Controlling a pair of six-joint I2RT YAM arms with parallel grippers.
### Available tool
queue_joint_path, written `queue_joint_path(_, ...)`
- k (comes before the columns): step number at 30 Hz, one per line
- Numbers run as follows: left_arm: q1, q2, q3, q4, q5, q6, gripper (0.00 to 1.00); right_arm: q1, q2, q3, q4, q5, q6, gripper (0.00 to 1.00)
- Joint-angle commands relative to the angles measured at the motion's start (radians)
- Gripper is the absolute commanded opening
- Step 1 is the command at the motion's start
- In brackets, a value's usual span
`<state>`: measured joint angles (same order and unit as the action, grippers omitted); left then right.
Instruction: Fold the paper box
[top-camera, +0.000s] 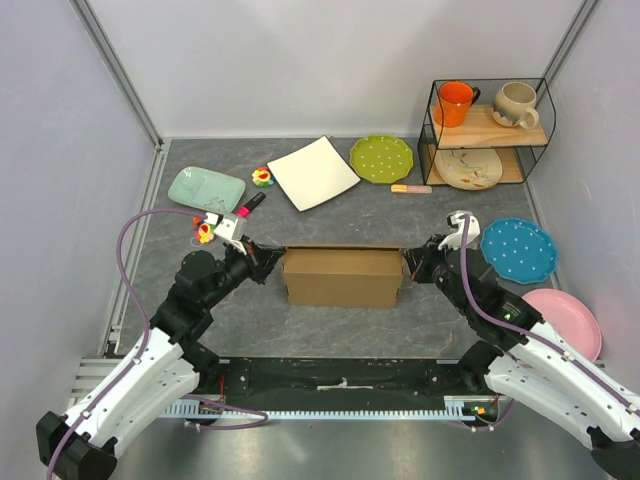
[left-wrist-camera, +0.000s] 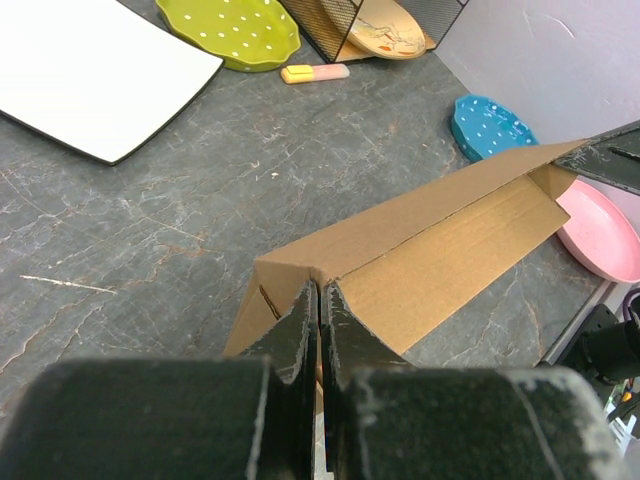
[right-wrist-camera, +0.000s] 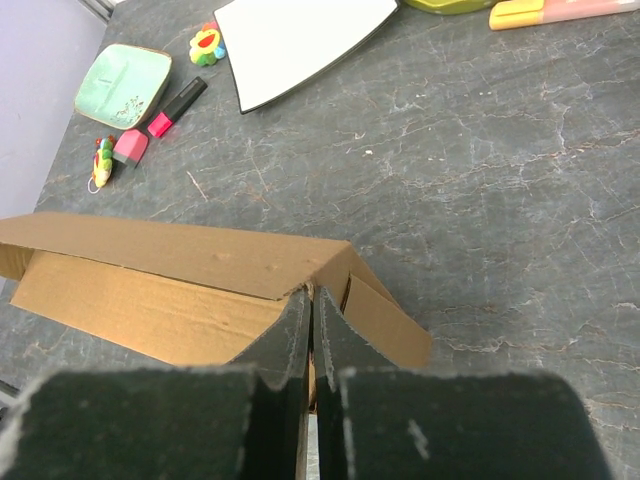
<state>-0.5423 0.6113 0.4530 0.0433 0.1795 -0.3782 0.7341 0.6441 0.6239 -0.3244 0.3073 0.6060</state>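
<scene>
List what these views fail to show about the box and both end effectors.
- Top view: the underside of the paper box, turned away from the camera.
- Left wrist view: the pinched cardboard edge, buried between its own fingers.
- Right wrist view: the box's far end, cut off by the picture's left edge.

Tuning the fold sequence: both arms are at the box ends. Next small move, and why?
Probably open the right gripper to let go of its end, while the left keeps hold: left fingers and right fingers are each shut on an end of the paper box, whose long flap leans over the base.
</scene>
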Motion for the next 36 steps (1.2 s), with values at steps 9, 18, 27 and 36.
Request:
queue_joint_path(9, -0.154, 0.044, -0.085, 0.029, -0.034, -0.102, 0.02, 0.146, 0.086, -0.13, -0.062, -0.022, 0.061, 0.04)
queue_joint_path(18, -0.193, -0.024, -0.125, 0.058, -0.071, -0.116, 0.02, 0.244, 0.097, -0.17, -0.033, 0.027, 0.077, 0.06)
queue_joint_path(27, -0.194, -0.061, -0.119, 0.024, -0.087, -0.105, 0.02, 0.264, 0.008, -0.098, -0.149, 0.108, 0.092, 0.43)
queue_joint_path(36, -0.194, -0.028, -0.085, 0.012, -0.097, -0.073, 0.02, 0.264, -0.021, 0.08, -0.246, 0.162, 0.012, 0.55)
